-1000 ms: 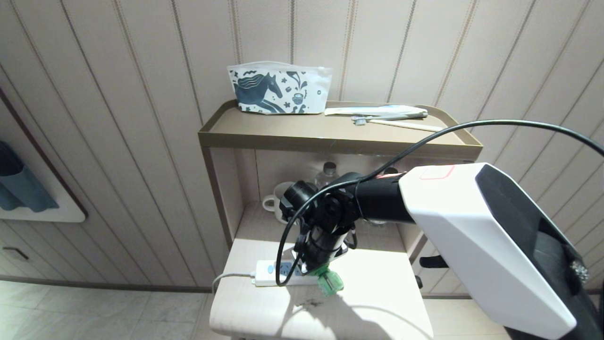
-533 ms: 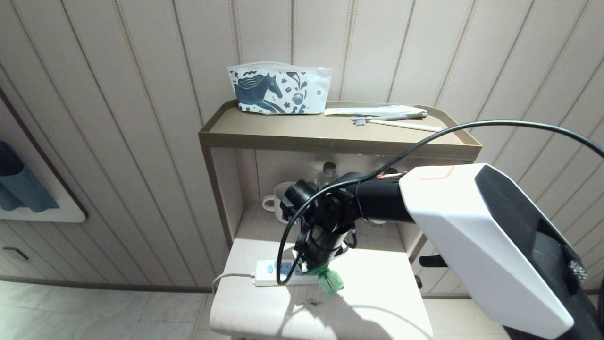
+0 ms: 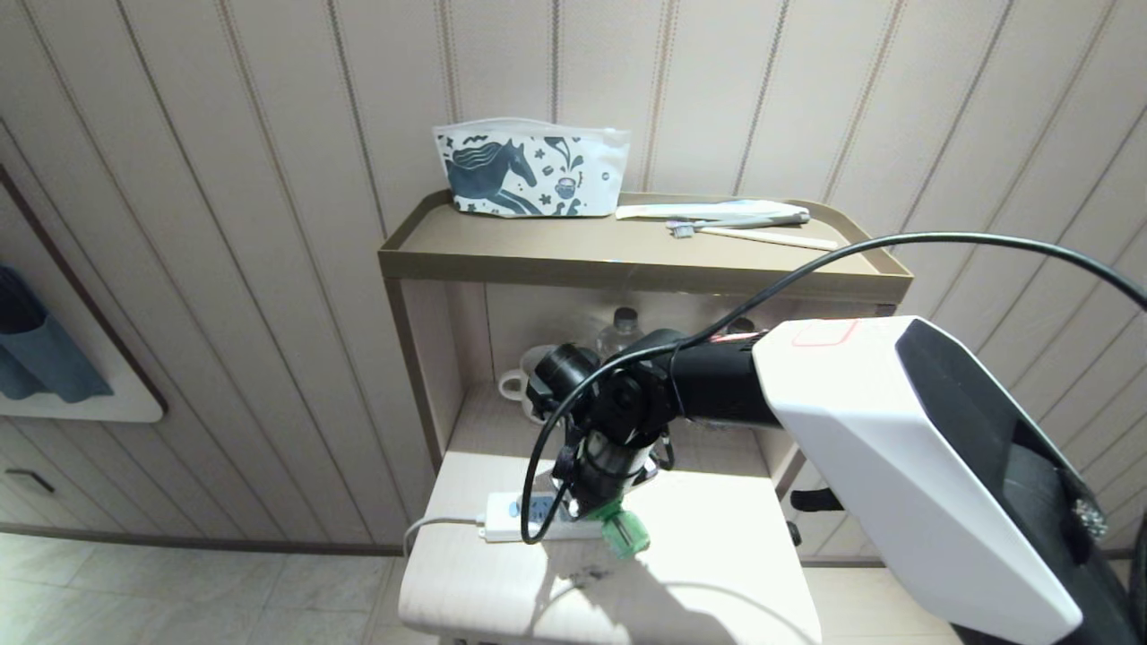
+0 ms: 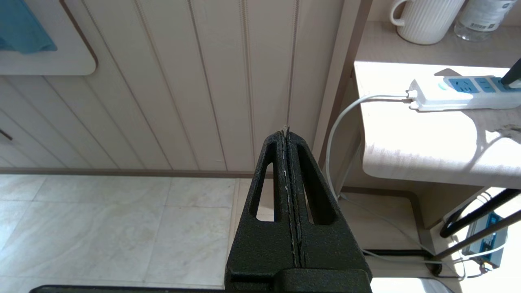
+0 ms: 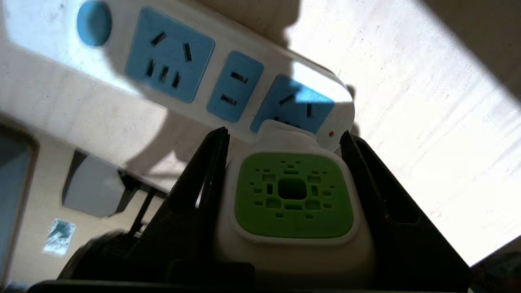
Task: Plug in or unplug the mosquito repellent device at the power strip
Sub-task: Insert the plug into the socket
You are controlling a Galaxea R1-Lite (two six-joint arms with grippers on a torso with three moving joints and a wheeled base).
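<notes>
Since a second ago the whole head picture is sitting slightly differently, and the right gripper (image 3: pixel 609 515) with its green load is lying a touch higher and further left over the strip's end; nothing else is changing place.

Head view: the right arm is reaching down to the low table (image 3: pixel 717 573), holding the mosquito repellent device (image 3: pixel 625 531) tilted against the right end of the power strip (image 3: pixel 529 518). A horse-print pouch (image 3: pixel 529 170) and a toothbrush (image 3: pixel 762 235) are lying on the shelf top, a mug (image 3: pixel 524 381) below. The pouch is carrying no writing I can read.

Left wrist view: the left gripper (image 4: pixel 288 134) is hanging parked beside the table, over the floor, its jaws pressed together on nothing. The strip's cord (image 4: pixel 350 118) is trailing off the table edge. A label on the water bottle (image 4: pixel 484 18) is too small to read.

Right wrist view: the jaws are pinching the device's white-and-green head on both sides, its white plug end touching the last blue socket face. I cannot tell whether the pins are seated. No brand is showing on device or strip.

Risks, as I judge them: the device is meeting the socket at a tilt, so pushing could be jamming or bending the pins; the light strip could be sliding or lifting with the pull, since nothing is holding it down; and the head could be slipping in the grip.
</notes>
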